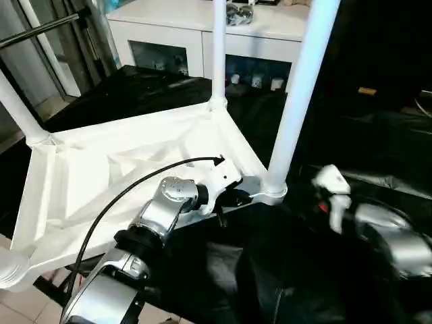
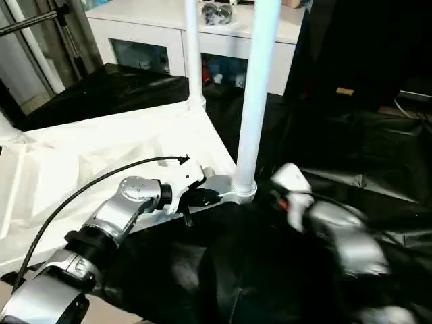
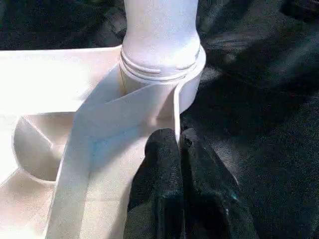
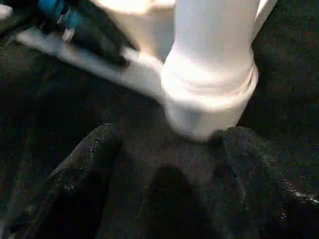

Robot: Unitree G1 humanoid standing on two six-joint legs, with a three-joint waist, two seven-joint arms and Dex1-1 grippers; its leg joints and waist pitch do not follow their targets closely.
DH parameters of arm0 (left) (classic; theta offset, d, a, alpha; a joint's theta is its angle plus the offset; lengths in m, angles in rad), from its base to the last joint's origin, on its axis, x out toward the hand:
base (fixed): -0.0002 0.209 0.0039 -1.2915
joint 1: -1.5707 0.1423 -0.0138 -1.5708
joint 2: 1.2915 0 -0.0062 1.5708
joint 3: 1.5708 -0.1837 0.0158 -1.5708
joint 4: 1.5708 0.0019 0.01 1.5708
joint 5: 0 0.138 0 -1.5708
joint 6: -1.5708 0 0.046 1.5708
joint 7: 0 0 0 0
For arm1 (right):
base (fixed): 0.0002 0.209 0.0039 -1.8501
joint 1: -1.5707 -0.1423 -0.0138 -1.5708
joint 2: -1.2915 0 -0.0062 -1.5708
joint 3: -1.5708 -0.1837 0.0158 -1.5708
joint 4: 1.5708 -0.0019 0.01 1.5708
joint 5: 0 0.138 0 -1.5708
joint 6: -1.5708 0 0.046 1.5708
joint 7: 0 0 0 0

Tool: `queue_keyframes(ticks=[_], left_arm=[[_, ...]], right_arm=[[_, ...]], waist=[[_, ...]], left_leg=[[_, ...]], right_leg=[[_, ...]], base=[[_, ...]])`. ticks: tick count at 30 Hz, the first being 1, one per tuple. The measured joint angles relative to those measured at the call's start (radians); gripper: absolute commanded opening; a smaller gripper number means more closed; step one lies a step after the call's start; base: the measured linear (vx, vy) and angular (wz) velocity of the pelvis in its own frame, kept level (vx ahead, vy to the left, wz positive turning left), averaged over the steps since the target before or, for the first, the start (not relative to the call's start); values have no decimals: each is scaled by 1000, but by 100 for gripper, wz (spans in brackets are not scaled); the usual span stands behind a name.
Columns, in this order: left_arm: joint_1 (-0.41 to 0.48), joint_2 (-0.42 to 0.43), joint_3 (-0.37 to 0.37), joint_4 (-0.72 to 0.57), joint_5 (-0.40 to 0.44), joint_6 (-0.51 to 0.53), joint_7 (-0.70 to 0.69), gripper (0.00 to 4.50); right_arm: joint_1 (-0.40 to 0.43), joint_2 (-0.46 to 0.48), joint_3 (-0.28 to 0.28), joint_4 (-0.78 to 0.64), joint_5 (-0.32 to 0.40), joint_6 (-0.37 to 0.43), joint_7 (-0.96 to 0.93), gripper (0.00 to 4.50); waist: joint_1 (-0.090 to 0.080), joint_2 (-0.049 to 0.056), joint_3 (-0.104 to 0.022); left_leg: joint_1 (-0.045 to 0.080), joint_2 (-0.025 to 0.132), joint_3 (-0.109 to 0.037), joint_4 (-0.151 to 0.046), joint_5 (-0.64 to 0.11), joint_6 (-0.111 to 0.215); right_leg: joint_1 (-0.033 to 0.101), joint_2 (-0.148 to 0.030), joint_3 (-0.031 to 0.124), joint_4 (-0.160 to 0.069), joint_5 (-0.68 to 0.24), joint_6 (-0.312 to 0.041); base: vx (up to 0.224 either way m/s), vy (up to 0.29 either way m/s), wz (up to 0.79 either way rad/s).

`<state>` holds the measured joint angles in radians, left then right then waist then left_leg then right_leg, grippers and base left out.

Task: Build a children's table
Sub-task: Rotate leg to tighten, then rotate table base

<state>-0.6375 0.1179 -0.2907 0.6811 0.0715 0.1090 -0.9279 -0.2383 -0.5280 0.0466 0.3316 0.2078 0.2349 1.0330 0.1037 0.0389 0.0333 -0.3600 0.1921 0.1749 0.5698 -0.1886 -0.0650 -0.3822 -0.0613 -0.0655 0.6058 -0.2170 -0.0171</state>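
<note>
Left gripper (image 3: 180, 149) pinched on the rim of the upturned table top (image 1: 121, 169), beside the near leg (image 1: 297, 101). Right gripper (image 4: 169, 144) spread, just short of that leg's socket (image 4: 209, 104). Black cloth (image 1: 283, 270) underneath. Cabinet (image 1: 196, 27) beyond.

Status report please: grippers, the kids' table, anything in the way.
Left gripper shut on tabletop rim. Right gripper open beside near leg. Nothing blocking.
</note>
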Motion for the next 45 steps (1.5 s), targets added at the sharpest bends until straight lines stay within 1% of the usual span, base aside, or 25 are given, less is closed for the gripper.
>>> queue_keyframes(ticks=[2, 5, 7, 10, 11, 12, 13, 15, 17, 19, 21, 22, 23, 24, 27, 30, 31, 33, 35, 36, 38, 40, 41, 42, 45], left_arm=[[0, 3, 0, 0, 0, -4, -1, 0], [13, 5, 0, -21, 0, -7, -2, 0], [24, 7, 1, -49, -4, 13, -12, 44], [60, 22, 13, -128, -48, 60, -31, 59], [63, 24, 13, -152, -55, 74, -31, 74], [82, 39, 19, -219, -64, 116, -27, 99], [104, 59, 33, -290, -78, 164, -25, 99], [136, 114, 74, -417, -104, 256, -27, 102], [166, 163, 105, -502, -121, 315, -36, 121], [250, 243, 138, -651, -156, 417, -75, 134], [358, 331, 183, -810, -214, 547, -111, 150], [391, 358, 203, -865, -241, 593, -123, 158], [412, 374, 217, -909, -266, 632, -128, 158], [439, 385, 243, -967, -296, 682, -129, 177], [531, 401, 295, -1159, -396, 818, -125, 192], [587, 390, 315, -1240, -420, 881, -100, 220], [609, 392, 320, -1261, -416, 897, -84, 224], [664, 392, 319, -1298, -395, 917, -40, 241], [681, 390, 316, -1308, -381, 927, -8, 241], [689, 388, 318, -1323, -373, 931, 19, 262], [715, 383, 327, -1356, -360, 931, 69, 266], [743, 384, 339, -1386, -348, 931, 107, 278], [756, 385, 344, -1393, -346, 931, 114, 297], [773, 387, 348, -1402, -340, 931, 122, 297], [804, 402, 353, -1420, -332, 932, 141, 320]], right_arm=[[4, -5, 0, -19, 16, 8, 16, 365], [17, -8, 4, -100, 60, 62, 58, 365], [21, -7, 16, -140, 86, 94, 80, 369], [22, 11, 30, -165, 101, 115, 84, 369], [22, 21, 35, -170, 101, 115, 82, 369], [18, 40, 45, -175, 101, 115, 76, 369], [14, 61, 52, -177, 101, 115, 65, 369], [12, 91, 65, -184, 101, 120, 46, 369], [5, 106, 69, -195, 103, 131, 30, 369], [-5, 147, 72, -205, 106, 145, -5, 369], [-13, 203, 81, -200, 103, 146, -57, 369], [-12, 225, 80, -195, 101, 146, -81, 369], [-13, 239, 80, -189, 100, 146, -102, 369], [-24, 271, 82, -174, 99, 145, -130, 369], [-46, 372, 73, -133, 93, 136, -231, 369], [-56, 447, 84, -99, 77, 123, -313, 369], [-69, 476, 82, -77, 70, 122, -351, 369], [-106, 544, 62, -29, 58, 105, -454, 369], [-130, 576, 47, -7, 56, 89, -515, 369], [-146, 592, 35, 10, 54, 71, -551, 369], [-181, 615, 1, 58, 52, 29, -616, 369], [-230, 621, -46, 123, 50, -5, -706, 369], [-248, 620, -62, 147, 50, -18, -739, 369], [-269, 617, -85, 175, 51, -34, -778, 369], [-309, 590, -128, 247, 34, -81, -851, 369]], waist=[[-2, 0, 0], [0, 2, 0], [1, 2, -1], [5, 2, 0], [7, 1, 0], [6, 1, 0], [3, 1, 1], [-1, 1, 1], [-1, 2, 1], [-10, -2, 3], [-17, -12, 9], [-16, -15, 10], [-13, -18, 12], [-6, -19, 12], [-6, -27, 12], [-3, -31, 14], [-7, -34, 15], [-15, -42, 18], [-16, -46, 18], [-16, -48, 17], [-16, -49, 17], [-14, -52, 16], [-12, -53, 15], [-10, -54, 15], [-6, -54, 15]], left_leg=[[0, 0, 0, 0, 0, 0], [-1, 0, 0, 0, 0, 0], [-3, 0, 0, 0, 0, 0], [-7, 1, -1, 2, 0, 0], [-9, 1, -2, 4, 0, 1], [-13, 1, -2, 6, -1, 1], [-16, 2, -2, 8, -1, 2], [-19, 3, -2, 10, -1, 2], [-18, 3, -2, 12, -1, 2], [-16, 4, -2, 12, -1, 2], [-14, 5, -1, 10, -1, 1], [-14, 5, -1, 11, -1, -1], [-14, 5, -1, 11, -2, -3], [-15, 5, 1, 11, -3, -5], [-13, 6, 4, 11, -3, -7], [-13, 6, 4, 11, -2, -8], [-12, 6, 4, 11, -2, -8], [-11, 6, 3, 9, 0, -11], [-10, 6, 2, 8, 1, -13], [-9, 6, 2, 8, 1, -14], [-9, 6, 2, 8, 1, -14], [-9, 6, 2, 8, 1, -14], [-9, 6, 2, 8, 1, -14], [-10, 6, 2, 9, 1, -14], [-10, 6, 2, 10, 2, -14]], right_leg=[[0, 0, 0, 1, 0, 0], [-1, 0, 0, 1, -1, 1], [-2, 0, 0, 1, -1, 1], [-7, 0, -1, 1, -1, 1], [-10, 0, -1, 3, -1, 1], [-16, 0, -1, 5, -1, 1], [-19, 0, -1, 8, -1, 1], [-21, 1, -2, 10, -2, -1], [-21, 1, -2, 11, -2, -1], [-20, 1, -1, 11, -2, -1], [-19, 2, -1, 12, -1, -2], [-19, 2, -2, 12, -2, -2], [-19, 2, -2, 11, -2, -2], [-18, 2, 0, 11, -2, -2], [-16, 2, 1, 11, -1, -3], [-15, 2, 1, 11, -1, -2], [-14, 2, 2, 11, -1, -2], [-15, 2, 1, 12, -1, -2], [-14, 3, 1, 13, 0, -2], [-14, 3, 1, 13, 0, -2], [-14, 3, 1, 13, 0, -2], [-14, 3, 2, 13, 0, -2], [-13, 3, 1, 13, 0, -2], [-13, 3, 2, 13, 0, -2], [-12, 3, 2, 13, 0, -1]], base=[[0, 0, 0], [0, 0, 0], [0, 0, 0], [0, 0, 0], [0, 0, 0], [0, 0, 0], [0, 0, 0], [0, 0, 0], [0, 0, 0], [0, 0, 0], [0, 0, 0], [0, 0, 0], [0, 0, 0], [0, 0, 0], [0, 0, 0], [0, 0, 0], [0, 0, 0], [0, 0, 0], [0, 0, 0], [0, 0, 0], [0, 0, 0], [0, 0, 0], [0, 0, 0], [0, 0, 0], [0, 0, 0]])
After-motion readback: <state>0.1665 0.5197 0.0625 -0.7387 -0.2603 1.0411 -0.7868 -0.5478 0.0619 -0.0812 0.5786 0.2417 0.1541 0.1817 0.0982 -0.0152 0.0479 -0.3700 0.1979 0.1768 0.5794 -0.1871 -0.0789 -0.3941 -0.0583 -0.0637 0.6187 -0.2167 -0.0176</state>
